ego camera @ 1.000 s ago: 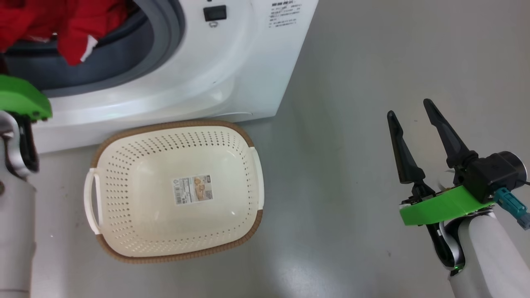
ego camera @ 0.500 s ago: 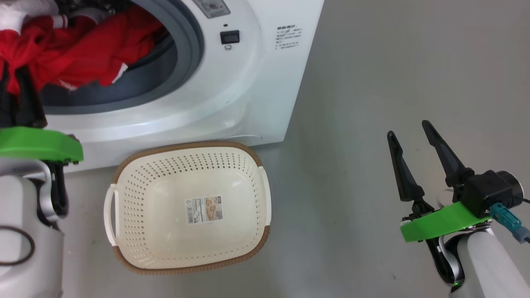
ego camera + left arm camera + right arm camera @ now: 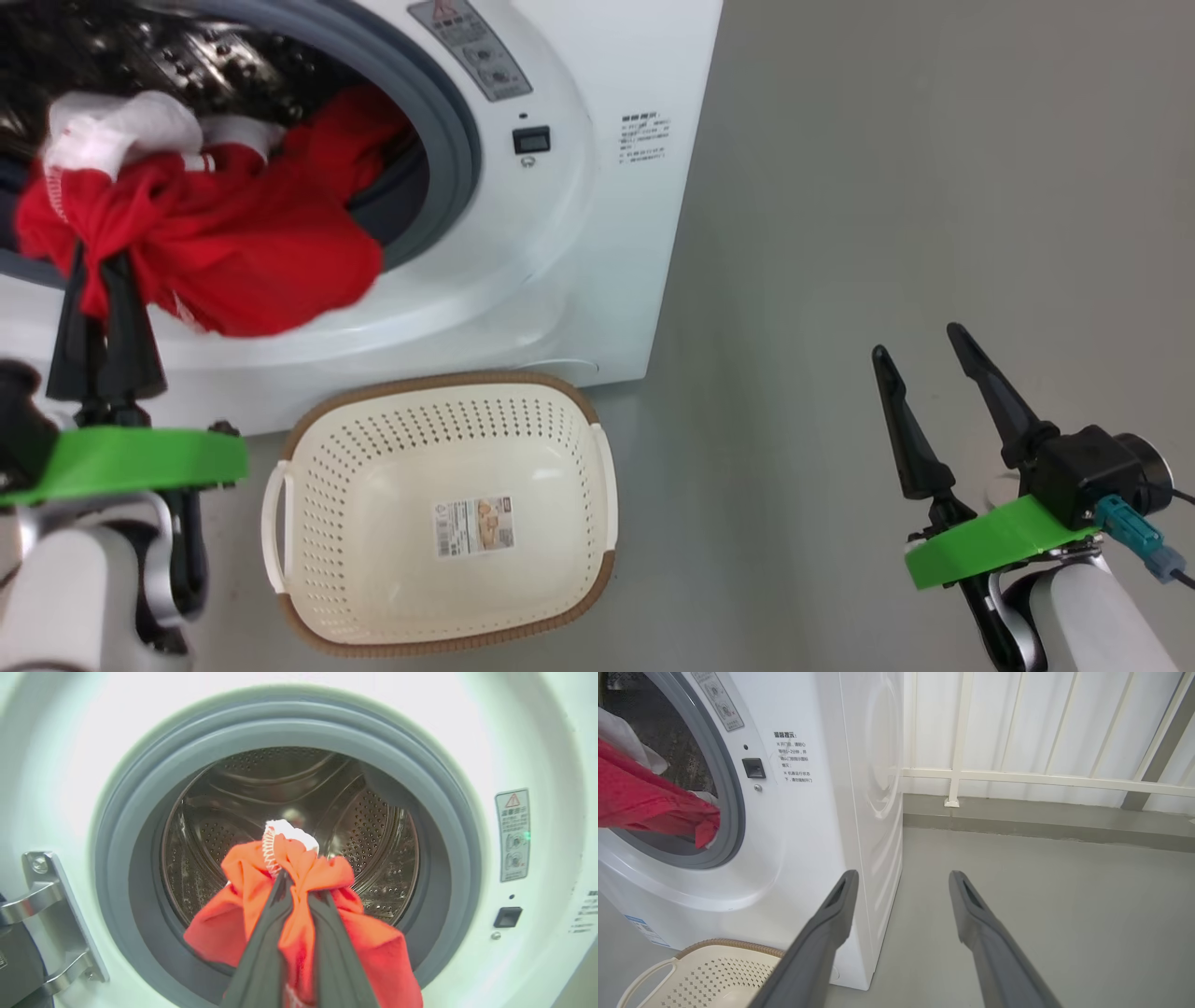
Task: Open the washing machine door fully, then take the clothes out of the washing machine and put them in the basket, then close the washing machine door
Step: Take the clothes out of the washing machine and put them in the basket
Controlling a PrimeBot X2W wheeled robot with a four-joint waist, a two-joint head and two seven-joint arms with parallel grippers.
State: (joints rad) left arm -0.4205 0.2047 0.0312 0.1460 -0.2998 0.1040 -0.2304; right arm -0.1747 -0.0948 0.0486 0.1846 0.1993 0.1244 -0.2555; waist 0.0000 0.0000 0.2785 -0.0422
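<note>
Red clothes [image 3: 233, 252] are pinched between the pressed-together fingers of the left gripper [image 3: 96, 266], bunched at the mouth of the washing machine [image 3: 607, 243]. The basket [image 3: 439, 385] is set just before the machine. The right gripper [image 3: 916, 340] is held with fingers spread, well off to the machine's right.

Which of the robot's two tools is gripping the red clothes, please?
The left tool: it is shut on the red clothes, whereas the right tool stands open above the floor, holding nothing.

1 washing machine [image 3: 607, 280], 1 basket [image 3: 448, 381], 2 hands [image 3: 97, 258] [image 3: 916, 341].
</note>
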